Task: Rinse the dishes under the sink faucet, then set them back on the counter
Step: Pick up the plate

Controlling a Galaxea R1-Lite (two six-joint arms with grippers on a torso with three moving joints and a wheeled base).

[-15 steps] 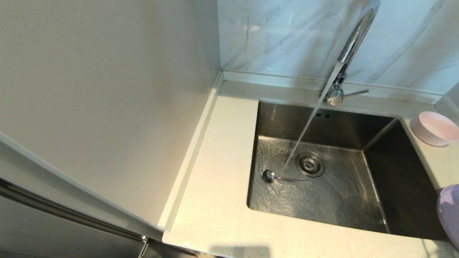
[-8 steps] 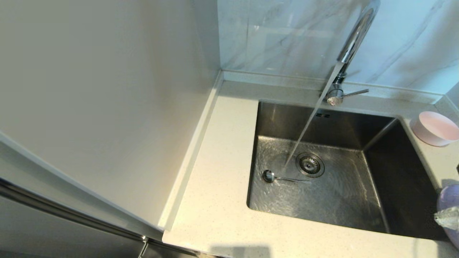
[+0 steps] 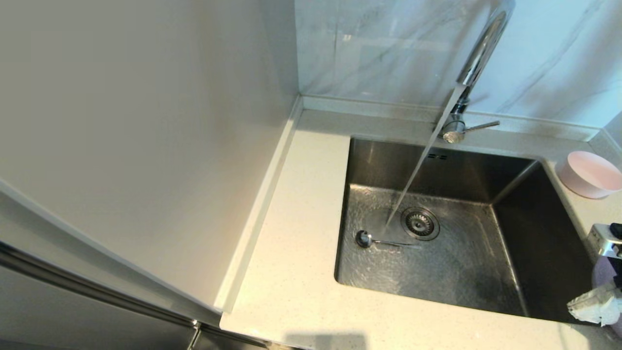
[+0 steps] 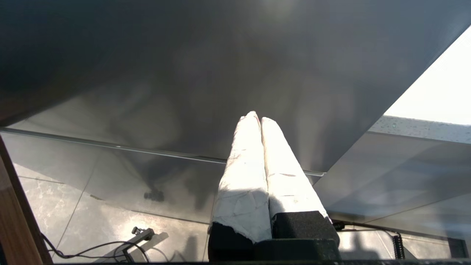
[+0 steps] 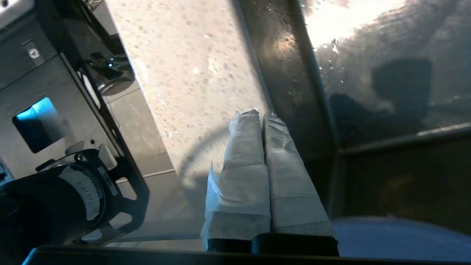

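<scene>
The faucet point(image 3: 481, 48) is running, and its stream lands in the sink point(image 3: 452, 272) beside the drain strainer point(image 3: 420, 223). A small metal spoon point(image 3: 369, 239) lies on the wet sink floor left of the drain. The pale pink bowl point(image 3: 590, 174) stands on the counter point(image 3: 296, 253) at the far right. My right gripper point(image 3: 578, 306), wrapped in white and shut with nothing in it, hovers at the right edge over the lilac plate point(image 3: 604, 272), hiding most of it. The right wrist view shows its tips point(image 5: 260, 112) above the counter edge, with the plate point(image 5: 386, 239) below. My left gripper point(image 4: 257, 118) is shut and parked in front of the tall cabinet.
A tall pale cabinet side point(image 3: 146, 146) walls off the counter's left. A marble backsplash point(image 3: 388, 48) runs behind the faucet. The faucet's thin lever point(image 3: 481, 126) points right. The robot's base parts point(image 5: 73, 191) show beside the counter front.
My right gripper has come into the head view from the right edge and moved down and leftward over the lilac plate. Water keeps running; spoon and bowl have not moved.
</scene>
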